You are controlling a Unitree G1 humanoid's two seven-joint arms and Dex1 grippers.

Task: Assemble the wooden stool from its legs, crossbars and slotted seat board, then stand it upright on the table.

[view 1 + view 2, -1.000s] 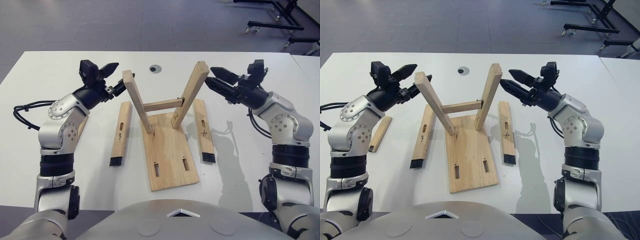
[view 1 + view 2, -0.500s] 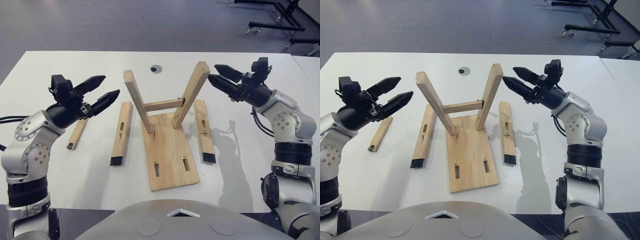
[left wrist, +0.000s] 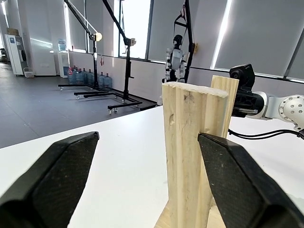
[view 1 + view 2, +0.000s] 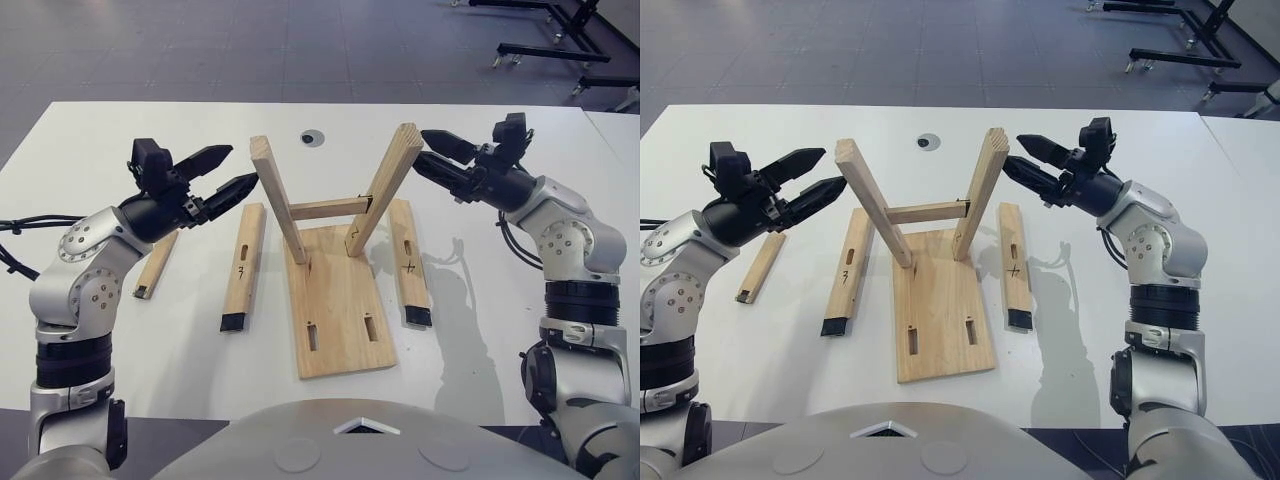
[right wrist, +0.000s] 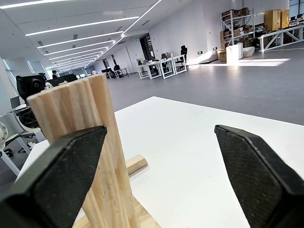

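Wooden stool parts lie on the white table (image 4: 500,330), with the slotted seat board (image 4: 335,300) flat at the middle. Its two far slots each hold a leg: the left standing leg (image 4: 277,200) and the right standing leg (image 4: 383,185) lean apart toward their tops, joined partway up by a crossbar (image 4: 325,209). The two near slots (image 4: 313,337) show as dark rectangles in the board. A loose leg (image 4: 242,265) lies flat just left of the board, another loose leg (image 4: 408,260) just right of it, and a short crossbar (image 4: 155,266) lies farther left. The left gripper (image 4: 240,166) hangs just beside the top of the left standing leg, fingers spread wide and holding nothing. The right gripper (image 4: 420,147) is just beside the top of the right standing leg, fingers likewise wide and empty.
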